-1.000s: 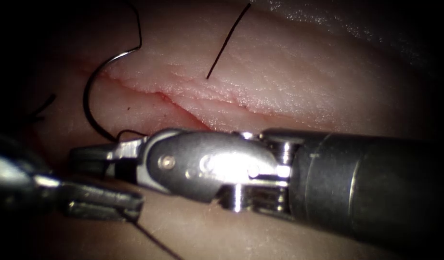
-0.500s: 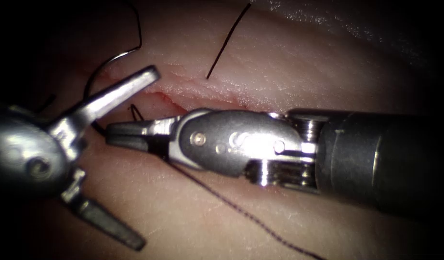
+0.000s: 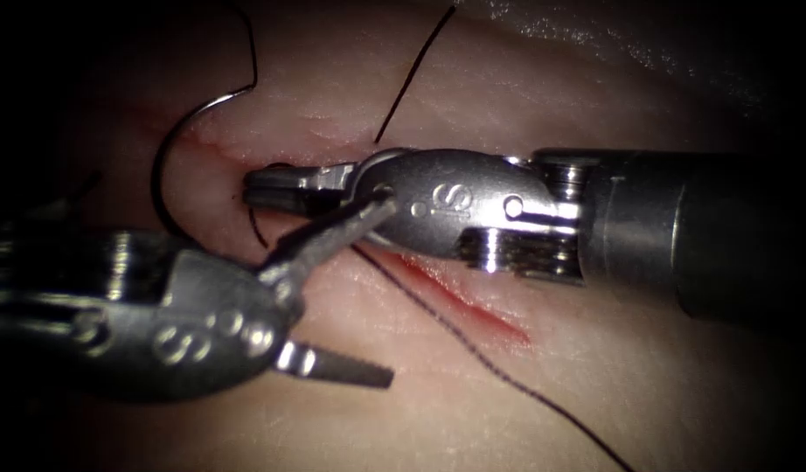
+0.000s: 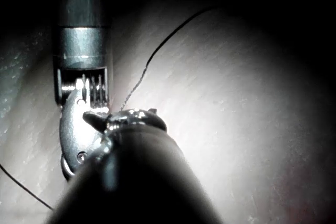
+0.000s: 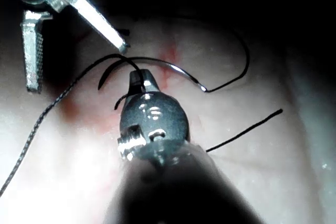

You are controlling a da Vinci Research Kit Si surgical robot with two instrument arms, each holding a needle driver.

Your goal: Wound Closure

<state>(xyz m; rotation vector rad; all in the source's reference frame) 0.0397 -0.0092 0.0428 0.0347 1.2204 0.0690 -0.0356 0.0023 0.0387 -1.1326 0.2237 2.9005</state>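
The right tool [image 3: 272,185] is seen lying across the cut [image 3: 473,301] in the tissue [image 3: 595,87], its jaws clenched near the cut's left end. A short dark strand of thread [image 3: 259,229] is seen curling from the tip, so the jaws are judged to be grasping thread, though the contact itself is hidden. In the right wrist view the right tool [image 5: 140,80] is shown closed, with thread looping off its tip.

The left tool [image 3: 346,288] is held released, jaws spread wide and grasping nothing: one jaw is laid up against the right tool's head, the other is pointed along the tissue below the cut.

The needle [image 3: 171,149] is found to the left of the right tool's tip and above the left tool, curved over the left end of the cut and gripped by neither tool. Whether its lower end is buried in the tissue cannot be told. In the right wrist view the needle [image 5: 173,66] is seen arching just beyond the right tool's tip.

A long thread [image 3: 499,371] is run from beneath the right tool toward the lower right edge of the tissue, passing just below the cut. A cut end [image 3: 412,74] is left lying above the cut.

Risk is judged to lie in the crowding: the open left jaw could be snagged on the strand, or knocked against the right tool so that the thread is tugged loose. The free needle could also be dragged by any pull on the thread.
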